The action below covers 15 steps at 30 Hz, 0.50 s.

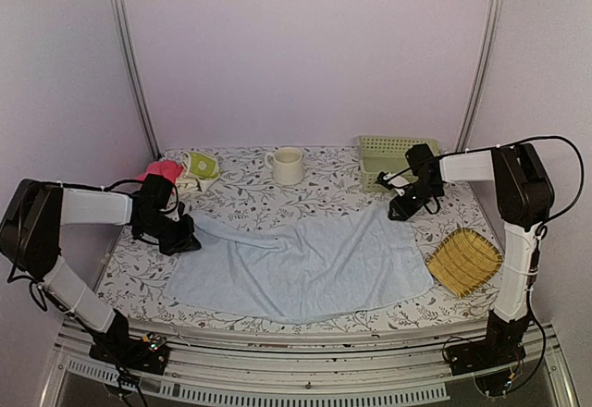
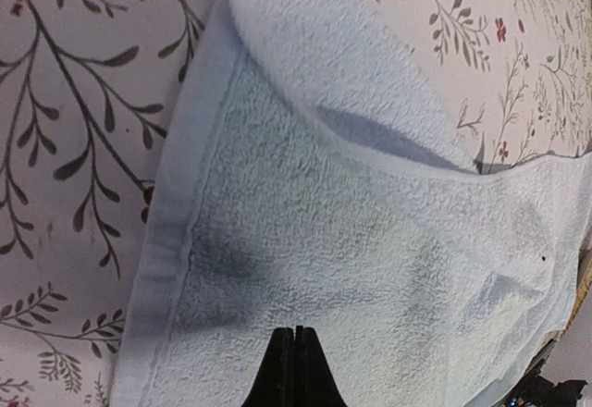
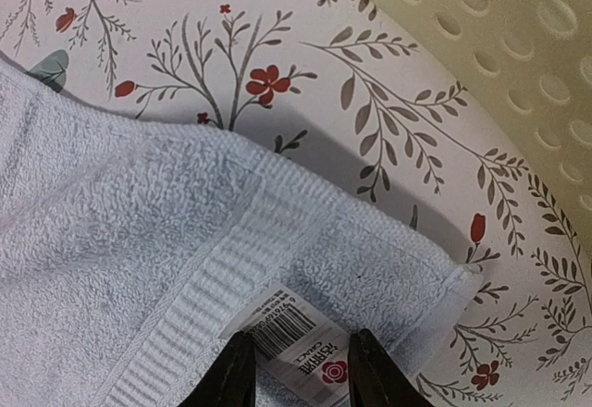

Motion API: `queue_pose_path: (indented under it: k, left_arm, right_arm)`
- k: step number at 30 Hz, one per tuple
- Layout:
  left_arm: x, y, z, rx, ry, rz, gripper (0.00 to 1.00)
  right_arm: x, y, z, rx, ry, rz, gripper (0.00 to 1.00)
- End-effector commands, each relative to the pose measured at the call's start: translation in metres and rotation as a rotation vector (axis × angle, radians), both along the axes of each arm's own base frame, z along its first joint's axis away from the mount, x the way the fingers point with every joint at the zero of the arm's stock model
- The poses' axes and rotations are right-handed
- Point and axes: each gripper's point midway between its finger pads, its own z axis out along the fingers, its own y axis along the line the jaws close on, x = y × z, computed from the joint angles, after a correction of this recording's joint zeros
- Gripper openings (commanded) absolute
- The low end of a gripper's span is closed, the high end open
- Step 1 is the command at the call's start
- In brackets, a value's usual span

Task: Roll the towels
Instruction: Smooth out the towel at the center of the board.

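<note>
While the pale blue towel (image 1: 305, 264) lay spread across the worktop (image 1: 250, 194), my left tool (image 2: 293, 370) was clenched above its left end and my right tool (image 3: 296, 370) straddled the tagged corner, so I judged rolling came next

Pale blue towel (image 1: 305, 268) spread flat, rumpled; patterned towel (image 1: 199, 168) bunched far-left.

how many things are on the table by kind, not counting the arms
towels: 2, pale blue towel and yellow-green patterned towel
mugs: 1, cream mug
baskets: 1, pale green perforated basket
trays: 1, yellow woven tray
red item, partly hidden, kind unclear: 1
total: 6
</note>
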Motion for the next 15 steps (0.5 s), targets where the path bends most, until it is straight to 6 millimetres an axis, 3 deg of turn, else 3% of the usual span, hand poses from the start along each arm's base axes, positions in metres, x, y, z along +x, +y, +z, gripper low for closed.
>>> queue_pose_path:
  k: [1,4,8,15]
  left_arm:
    - [-0.043,0.018,-0.031,0.100,0.190,0.064,0.00]
    - [-0.072,0.035,-0.049,0.155,0.316,0.132,0.00]
    - [-0.102,0.044,-0.053,0.147,0.362,0.212,0.00]
    - [-0.127,0.067,-0.019,0.176,0.299,0.327,0.00]
  right_arm:
    - [-0.019,-0.011,-0.007,-0.020,0.063,-0.017,0.38]
    - [-0.020,-0.011,-0.001,-0.020,0.055,-0.009,0.38]
    - [-0.021,-0.009,0.006,-0.012,0.047,-0.003,0.38]
    - [-0.025,-0.004,0.006,0.015,0.073,0.013,0.38]
